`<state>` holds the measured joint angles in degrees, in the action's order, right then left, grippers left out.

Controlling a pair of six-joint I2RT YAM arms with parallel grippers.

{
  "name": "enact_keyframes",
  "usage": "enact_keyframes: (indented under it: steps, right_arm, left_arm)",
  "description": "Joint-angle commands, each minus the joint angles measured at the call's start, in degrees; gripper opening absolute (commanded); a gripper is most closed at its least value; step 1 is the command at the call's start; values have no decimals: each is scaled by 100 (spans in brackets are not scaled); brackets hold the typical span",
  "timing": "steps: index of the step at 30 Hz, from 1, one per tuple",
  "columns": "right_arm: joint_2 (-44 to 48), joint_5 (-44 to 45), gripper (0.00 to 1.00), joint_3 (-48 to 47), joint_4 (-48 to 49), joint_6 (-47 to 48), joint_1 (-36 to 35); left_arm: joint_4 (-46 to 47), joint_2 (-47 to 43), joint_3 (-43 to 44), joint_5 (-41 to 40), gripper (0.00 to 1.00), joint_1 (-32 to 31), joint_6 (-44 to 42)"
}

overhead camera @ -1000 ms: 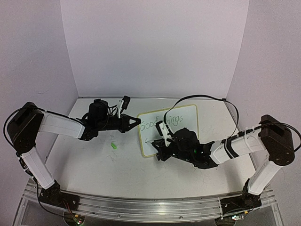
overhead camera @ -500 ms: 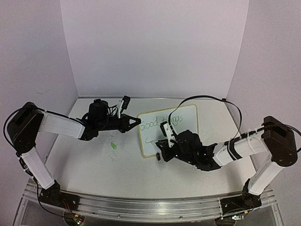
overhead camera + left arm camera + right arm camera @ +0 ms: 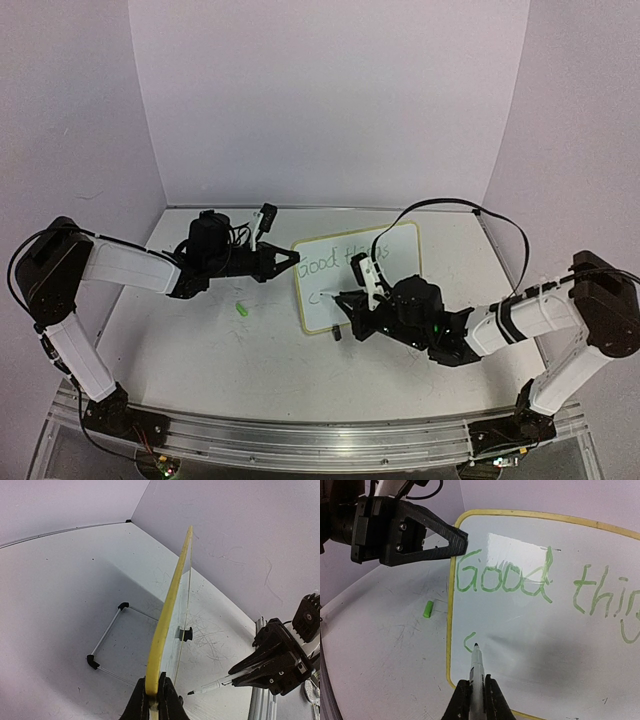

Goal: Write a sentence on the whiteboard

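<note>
Viewing from the right wrist, we see the right hand (image 3: 475, 696) closed tight on a marker (image 3: 477, 672). The marker's tip, just ahead of the fingers, meets the whiteboard (image 3: 545, 645) at a short green curl; we cannot tell whether it touches. Further ahead of that hand, the sentence (image 3: 502, 577) reads "Good things" on its upper line. Beyond, the left hand (image 3: 456, 541) is clamped shut on the board's yellow left rim. The board stands tilted. Nearer than the left hand, a green cap (image 3: 427, 609) lies on the table (image 3: 375, 660).
</note>
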<state>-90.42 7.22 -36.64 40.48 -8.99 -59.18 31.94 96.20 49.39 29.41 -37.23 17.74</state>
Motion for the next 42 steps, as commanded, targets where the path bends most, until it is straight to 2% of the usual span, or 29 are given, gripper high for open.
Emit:
enact_keyframes:
  steps: [1,42]
  right_arm:
    - [-129,216,0,-308,194,30,4]
    - [-452,439,0,-502,-375,-111,3]
  left_arm:
    - [-13,-20,152,-291,0,23,-306]
    - [-22,-1,229,-253,0,23,-359]
